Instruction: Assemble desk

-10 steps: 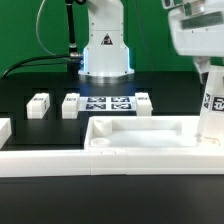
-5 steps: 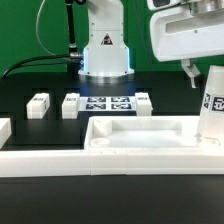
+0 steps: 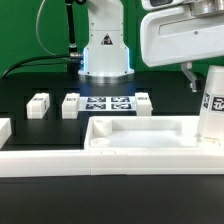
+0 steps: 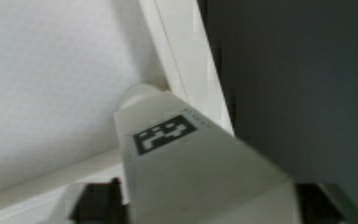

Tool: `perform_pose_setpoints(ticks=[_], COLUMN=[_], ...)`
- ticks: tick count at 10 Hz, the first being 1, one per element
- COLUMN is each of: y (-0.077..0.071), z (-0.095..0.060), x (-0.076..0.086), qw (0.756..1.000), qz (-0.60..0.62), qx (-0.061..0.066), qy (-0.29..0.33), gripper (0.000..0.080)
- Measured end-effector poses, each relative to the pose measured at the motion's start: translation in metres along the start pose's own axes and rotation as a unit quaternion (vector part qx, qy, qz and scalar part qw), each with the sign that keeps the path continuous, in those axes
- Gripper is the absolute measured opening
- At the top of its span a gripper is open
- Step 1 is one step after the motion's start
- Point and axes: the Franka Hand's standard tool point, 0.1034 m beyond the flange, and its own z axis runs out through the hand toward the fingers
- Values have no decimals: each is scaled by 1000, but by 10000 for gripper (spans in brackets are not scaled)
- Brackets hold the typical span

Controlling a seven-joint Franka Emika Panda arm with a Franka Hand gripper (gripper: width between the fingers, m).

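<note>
The desk's white tray-like top [image 3: 120, 148] lies at the front of the black table. One square white leg [image 3: 212, 108] with a black-and-white tag stands upright in the top's corner at the exterior view's right. My gripper [image 3: 208, 78] hangs over that leg, and one dark finger [image 3: 189, 78] shows a little apart from the leg's side. In the wrist view the leg [image 4: 185, 160] rises between my two dark fingers [image 4: 101, 200], over the top [image 4: 51, 80]. The gripper [image 4: 202, 205] straddles the leg and looks open.
Three loose legs [image 3: 38, 105] [image 3: 72, 104] [image 3: 143, 102] lie in a row beside the marker board [image 3: 107, 104]. Another white part [image 3: 3, 130] sits at the exterior view's left edge. A long white rail [image 3: 50, 166] runs along the front. The robot's base [image 3: 106, 50] stands behind.
The gripper's body has turned in place over the upright leg. The leg and the desk top have stayed put.
</note>
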Motion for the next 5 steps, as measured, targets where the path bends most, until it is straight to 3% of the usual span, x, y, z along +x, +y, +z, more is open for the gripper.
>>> perform_pose_setpoints(ticks=[1, 5], y=[4, 9], z=[0, -1], x=[1, 5], qw=[1000, 981], qz=[2, 191], qx=[-3, 1], qy=[0, -2], gripper=[326, 313])
